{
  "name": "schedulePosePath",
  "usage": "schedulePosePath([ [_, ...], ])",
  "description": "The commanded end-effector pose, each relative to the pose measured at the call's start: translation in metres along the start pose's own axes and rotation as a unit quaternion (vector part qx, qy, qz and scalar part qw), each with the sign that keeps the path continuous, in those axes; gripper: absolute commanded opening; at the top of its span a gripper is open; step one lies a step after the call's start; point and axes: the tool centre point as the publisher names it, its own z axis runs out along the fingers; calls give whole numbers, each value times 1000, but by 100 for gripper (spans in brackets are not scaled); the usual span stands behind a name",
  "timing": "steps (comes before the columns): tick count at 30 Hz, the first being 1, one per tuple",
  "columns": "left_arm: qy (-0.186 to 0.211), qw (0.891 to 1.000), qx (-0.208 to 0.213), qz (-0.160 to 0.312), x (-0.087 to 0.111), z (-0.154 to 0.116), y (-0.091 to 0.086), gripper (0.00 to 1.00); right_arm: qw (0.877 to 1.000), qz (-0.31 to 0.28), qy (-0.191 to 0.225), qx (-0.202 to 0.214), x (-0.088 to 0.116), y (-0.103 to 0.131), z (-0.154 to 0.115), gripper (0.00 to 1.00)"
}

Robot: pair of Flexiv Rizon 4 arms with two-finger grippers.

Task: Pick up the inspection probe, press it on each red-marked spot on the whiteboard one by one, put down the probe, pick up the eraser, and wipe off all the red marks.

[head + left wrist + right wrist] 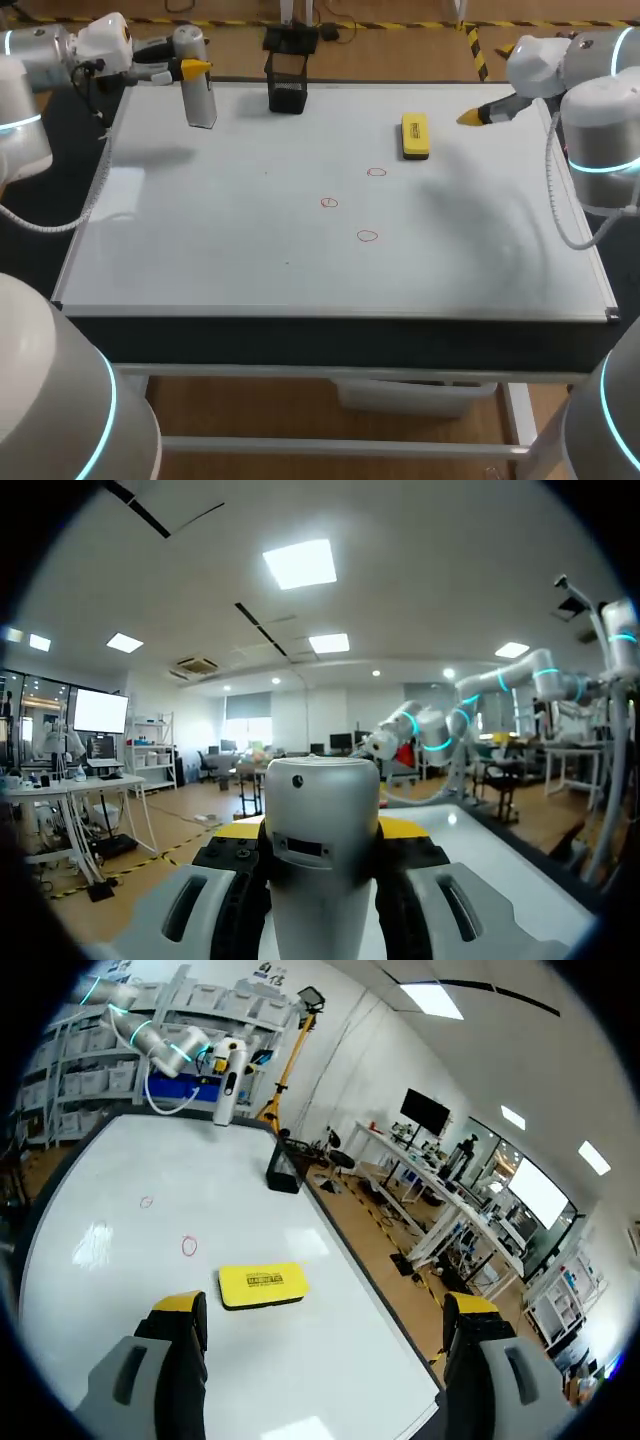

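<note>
At the far left corner: the left hand point(194, 68) is closed on the upper part of the silver inspection probe point(201, 100). The probe stands upright over the whiteboard point(220, 250). Its lower end does not touch the board.
Far edge, middle: a black holder point(288, 88) stands just right of the probe and apart from it.
Far right: the yellow eraser point(415, 136) lies flat on the whiteboard, untouched.
Right edge: the right hand point(472, 117) hangs just right of the eraser. Its fingers point(178, 1310) are spread wide with nothing between them.
Middle of the board: three red marks form a loose cluster, one far point(376, 172), one left point(329, 203) and one near point(367, 236). All lie nearer than the eraser and well apart from the probe.
</note>
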Motion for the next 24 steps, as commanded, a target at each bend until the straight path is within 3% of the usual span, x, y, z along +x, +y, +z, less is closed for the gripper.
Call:
schedulePosePath([
  [1,-70,998,-1,2,6,1,-3,0,933,-265,229,85,-2,-1,14,100],
  [5,-70,998,-1,2,6,1,-3,0,890,-362,264,84,3,-2,25,100],
  [7,-70,998,-1,2,6,1,-3,0,876,-392,266,85,6,0,32,100],
  [9,-70,998,-1,2,6,1,-3,0,849,-438,281,88,9,0,40,100],
  [13,-70,998,-1,2,6,1,-3,0,811,-498,295,82,19,5,52,100],
  [18,-70,998,-1,2,6,1,-3,0,754,-576,306,76,29,11,61,100],
  [19,-70,998,-1,2,6,1,-3,0,755,-573,307,81,28,11,62,100],
  [21,-70,998,-1,2,6,1,-3,0,777,-558,280,83,21,14,64,100],
  [24,-70,998,-1,2,6,1,-3,0,777,-558,280,83,21,14,64,100],
])
